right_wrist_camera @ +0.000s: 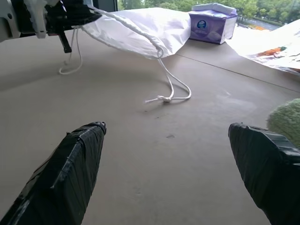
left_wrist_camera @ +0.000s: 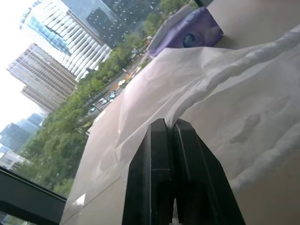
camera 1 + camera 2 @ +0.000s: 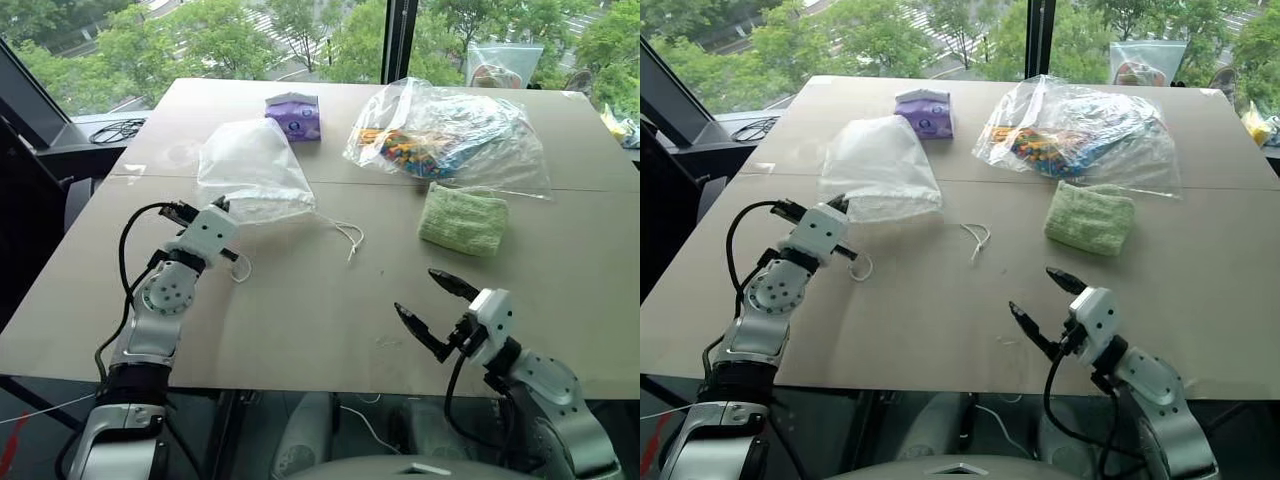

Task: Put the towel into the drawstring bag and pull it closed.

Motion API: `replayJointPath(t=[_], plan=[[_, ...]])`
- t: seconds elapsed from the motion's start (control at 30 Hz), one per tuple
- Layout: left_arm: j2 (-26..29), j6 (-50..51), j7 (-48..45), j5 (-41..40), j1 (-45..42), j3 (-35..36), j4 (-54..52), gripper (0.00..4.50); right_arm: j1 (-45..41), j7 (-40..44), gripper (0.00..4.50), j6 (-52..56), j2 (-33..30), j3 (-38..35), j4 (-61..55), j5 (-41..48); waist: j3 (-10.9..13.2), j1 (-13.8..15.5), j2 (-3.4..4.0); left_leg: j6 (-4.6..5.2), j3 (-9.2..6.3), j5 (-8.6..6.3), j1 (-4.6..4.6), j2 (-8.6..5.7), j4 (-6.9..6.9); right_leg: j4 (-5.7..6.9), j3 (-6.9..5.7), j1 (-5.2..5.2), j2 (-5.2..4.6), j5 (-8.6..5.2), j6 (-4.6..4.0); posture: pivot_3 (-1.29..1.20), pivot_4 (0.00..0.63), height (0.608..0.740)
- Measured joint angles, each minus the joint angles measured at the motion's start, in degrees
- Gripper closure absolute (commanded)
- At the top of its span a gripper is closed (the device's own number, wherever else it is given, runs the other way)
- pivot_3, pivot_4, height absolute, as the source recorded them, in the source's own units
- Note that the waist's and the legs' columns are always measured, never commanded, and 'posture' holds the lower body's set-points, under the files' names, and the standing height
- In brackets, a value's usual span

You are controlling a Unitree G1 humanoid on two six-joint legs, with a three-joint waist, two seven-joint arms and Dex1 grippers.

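- Left gripper [image 3: 222, 206] clamped on bag [image 3: 252, 168] rim, lifting that edge off worktop [image 3: 300, 300].
- Right gripper [image 3: 436, 303] wide, empty, near towel [image 3: 463, 219].

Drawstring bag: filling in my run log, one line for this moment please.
left claw: shut on drawstring bag | right claw: open, empty | towel: on table

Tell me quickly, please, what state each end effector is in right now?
Left end effector: shut on the rim of the drawstring bag.
Right end effector: open, holding nothing, above the table short of the towel.
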Motion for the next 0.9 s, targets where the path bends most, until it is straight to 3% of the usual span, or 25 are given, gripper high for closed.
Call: replayJointPath(t=[0.17,0.27,0.57,0.9], plan=[[-2.4,1.8,4.5,1.5,0.0,2.0,-5.7,4.47,-4.1,-3.4,0.00,-0.7,0.1,-3.6,3.5,-2.3,0.0,0.0,0.00,0.00,0.02,0.00,0.02,-0.01,0.00,0.05,0.00,0.00,0.04,0.00,0.01,0.00,0.150,0.740],[-4.9,4.8,4.4,1.5,0.1,1.4,-7.6,4.47,-8.1,-6.2,0.00,-2.0,-1.5,-4.5,6.6,-8.5,0.0,0.0,0.00,0.00,0.06,0.01,0.02,-0.02,0.06,0.05,0.04,0.00,0.08,0.03,0.07,0.00,0.150,0.740],[-10.4,11.3,3.2,1.3,0.2,-1.2,-11.2,4.47,-22.5,-8.9,0.00,-4.2,-6.7,3.5,20.6,-27.9,0.0,-0.3,0.00,0.00,0.15,0.02,0.04,0.00,0.10,0.10,0.17,-0.01,0.20,0.16,-0.03,0.00,0.150,0.740],[-10.9,12.0,3.3,1.3,2.6,-0.5,-11.9,4.47,-45.7,-12.7,0.00,-8.2,-8.4,8.0,50.5,-35.8,0.0,-0.8,-0.06,0.03,0.15,0.03,0.10,-0.02,0.29,0.09,0.22,0.14,0.22,0.31,0.10,0.00,0.150,0.740]])
